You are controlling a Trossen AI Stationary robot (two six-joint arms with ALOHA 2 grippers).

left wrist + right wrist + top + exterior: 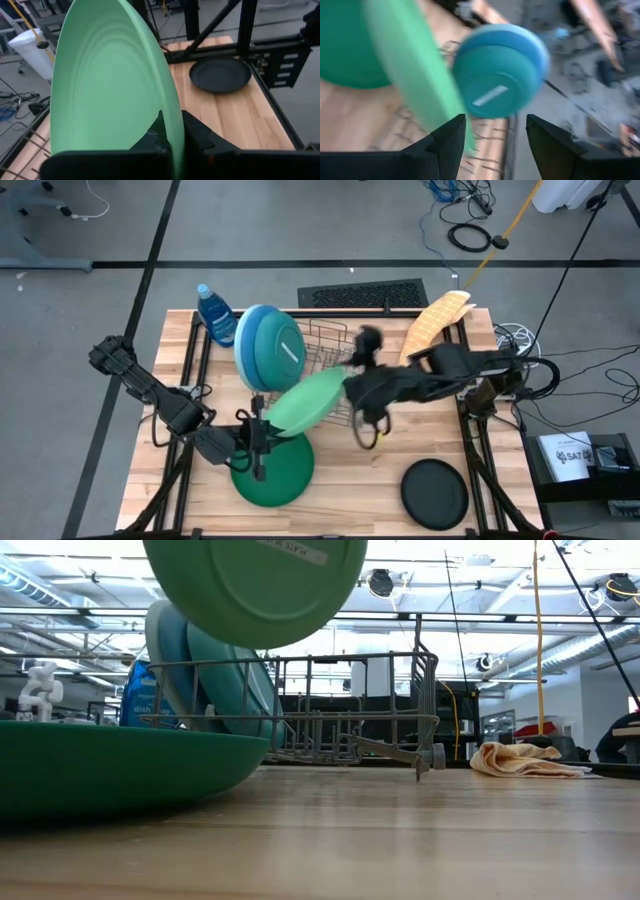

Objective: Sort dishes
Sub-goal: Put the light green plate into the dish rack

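Clamped edge-on between the left gripper's (172,142) closed fingers, the light green plate (110,85) hangs above the table beside the wire rack (335,360), apparently for slotting upright, while the right gripper (492,145), jaws apart, stands just beside its rim.

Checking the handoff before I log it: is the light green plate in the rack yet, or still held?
Held: the left gripper is shut on the light green plate's rim, above the table beside the wire rack.
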